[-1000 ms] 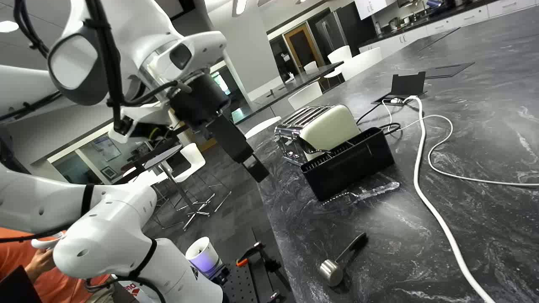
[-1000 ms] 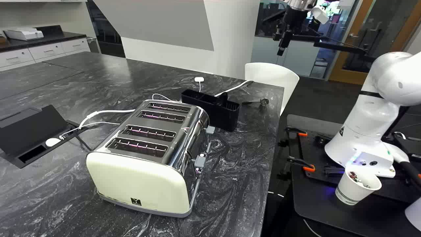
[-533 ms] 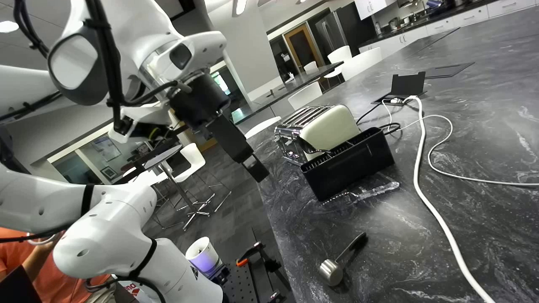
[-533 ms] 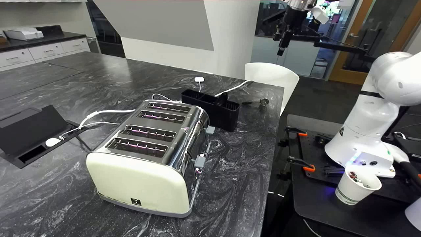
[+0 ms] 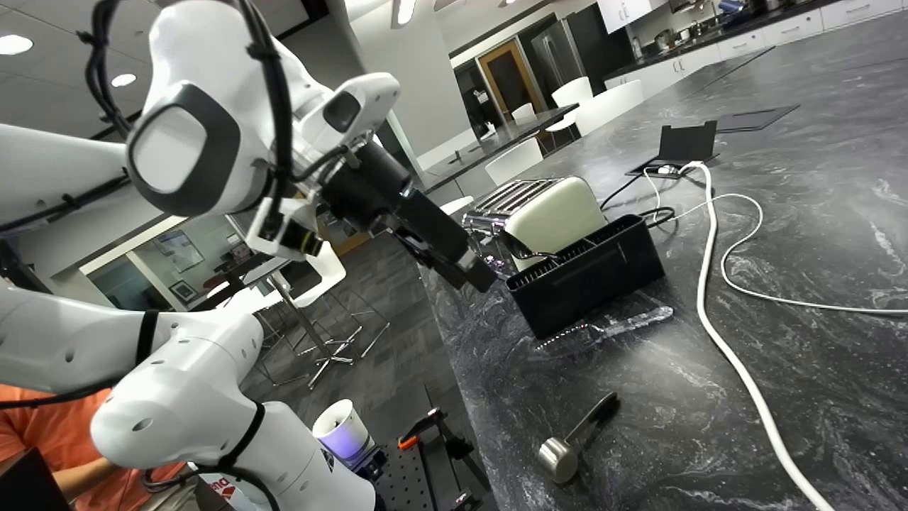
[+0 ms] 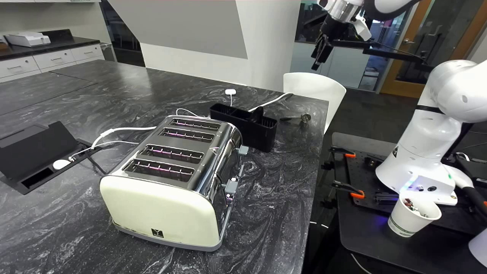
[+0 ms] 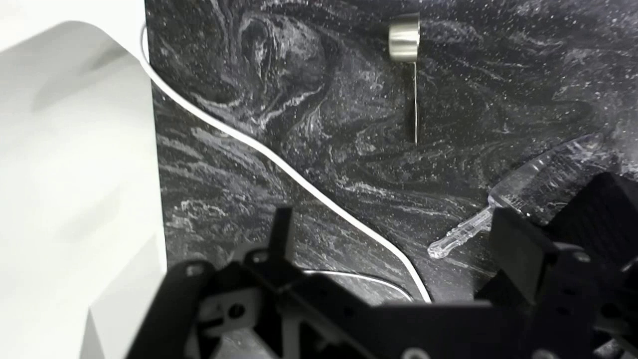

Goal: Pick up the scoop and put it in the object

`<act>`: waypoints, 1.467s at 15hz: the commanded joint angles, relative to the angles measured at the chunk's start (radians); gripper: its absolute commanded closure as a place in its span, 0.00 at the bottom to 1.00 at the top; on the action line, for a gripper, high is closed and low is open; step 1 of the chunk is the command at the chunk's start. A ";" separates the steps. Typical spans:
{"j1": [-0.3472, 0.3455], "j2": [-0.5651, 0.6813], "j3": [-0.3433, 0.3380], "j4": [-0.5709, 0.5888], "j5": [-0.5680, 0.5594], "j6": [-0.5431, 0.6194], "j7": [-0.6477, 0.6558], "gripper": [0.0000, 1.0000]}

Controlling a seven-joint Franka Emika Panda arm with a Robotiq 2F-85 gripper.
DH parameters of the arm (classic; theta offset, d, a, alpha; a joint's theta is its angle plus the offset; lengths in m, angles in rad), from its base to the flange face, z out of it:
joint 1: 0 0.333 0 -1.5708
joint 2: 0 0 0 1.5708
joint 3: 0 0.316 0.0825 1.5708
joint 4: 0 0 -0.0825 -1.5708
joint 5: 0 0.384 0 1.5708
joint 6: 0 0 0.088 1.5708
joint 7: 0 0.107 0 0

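The scoop point(image 5: 558, 458) has a small metal cup and a thin handle. It lies on the dark marbled table, between the black box and the table edge. It also shows in an exterior view point(image 6: 305, 118) and at the top of the wrist view point(image 7: 404, 39). The black box point(image 5: 592, 284) is long, open-topped and divided inside. It stands against the toaster and also shows in an exterior view point(image 6: 251, 131). My gripper point(image 5: 477, 278) is in the air near the table edge, away from the scoop. In the wrist view its fingers point(image 7: 398, 237) are wide apart with nothing between them.
A cream toaster point(image 6: 159, 213) stands beside the box. A clear plastic tool point(image 7: 461, 237) lies by the box. A white cable point(image 5: 709, 312) crosses the table. A pop-up outlet point(image 6: 38, 152) stands open. A paper cup point(image 6: 412, 213) sits by the robot base.
The arm and gripper have moved toward the table and the box, and the gripper has turned a little. The scoop, box and toaster have not moved.
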 commanded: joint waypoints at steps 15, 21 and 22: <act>-0.112 0.553 0.033 -0.060 -0.244 0.423 -0.043 0.00; -0.101 0.611 0.029 -0.047 -0.254 0.392 0.045 0.00; -0.098 0.620 0.031 -0.042 -0.250 0.380 0.063 0.00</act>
